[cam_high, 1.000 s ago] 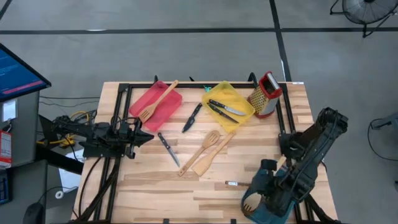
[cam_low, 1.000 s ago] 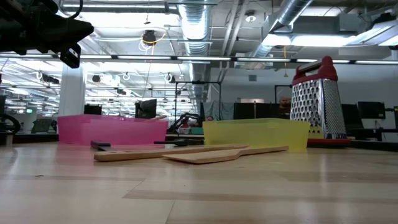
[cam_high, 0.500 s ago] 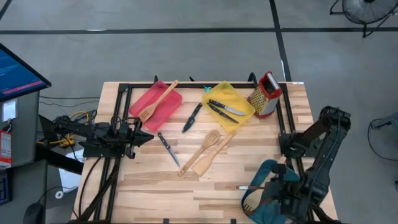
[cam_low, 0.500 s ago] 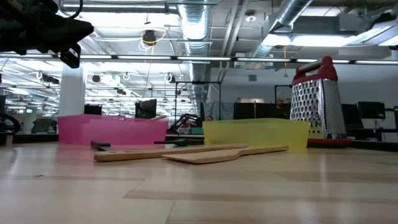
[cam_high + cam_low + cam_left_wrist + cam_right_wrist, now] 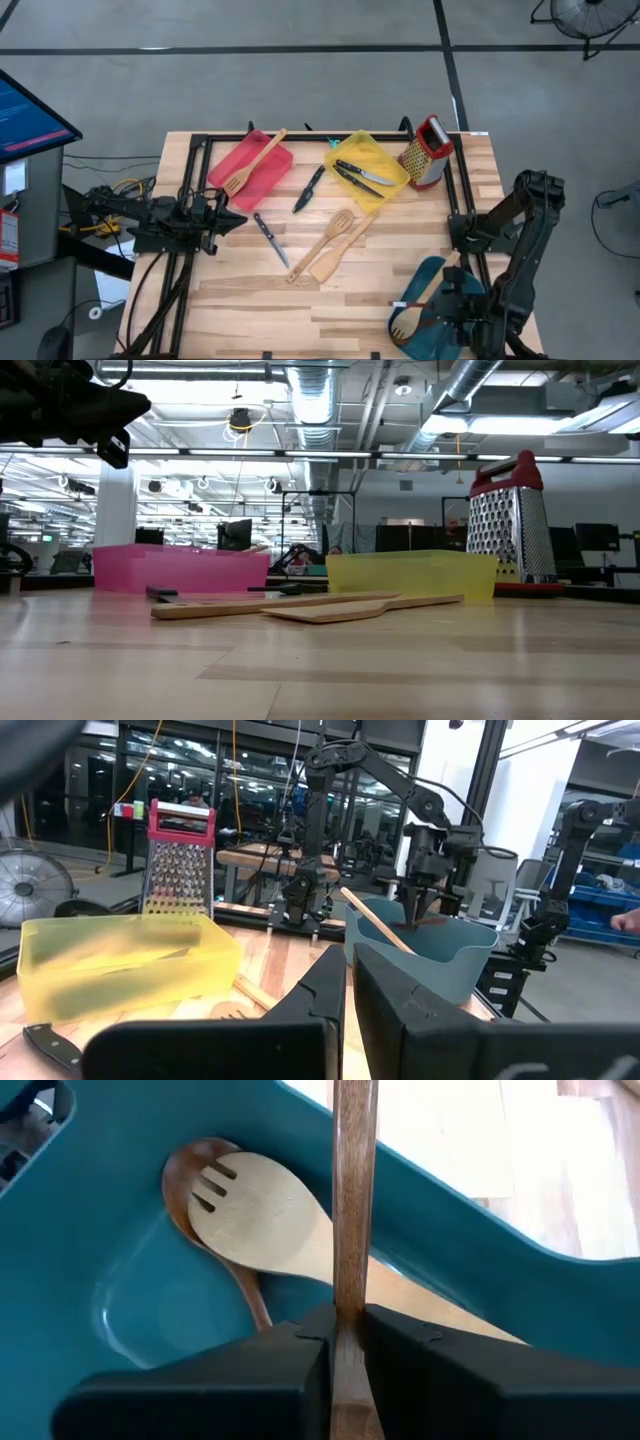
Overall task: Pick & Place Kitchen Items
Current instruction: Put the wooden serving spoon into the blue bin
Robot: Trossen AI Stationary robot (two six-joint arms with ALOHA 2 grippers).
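right hand: fingers pinching a brown wooden handle over the teal tray | in teal tray: slotted wooden spoon lying on a darker spoon | left hand: pressed together, holding nothing, well away from teal tray past the red tray | two wooden turners on tabletop between teal tray and red tray

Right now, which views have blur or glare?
Low view: the ceiling lights glare and the near table is soft. Left wrist view: the yellow tray looks smeared and the left tool is blurred. Right wrist view: the wooden handle is sharp.
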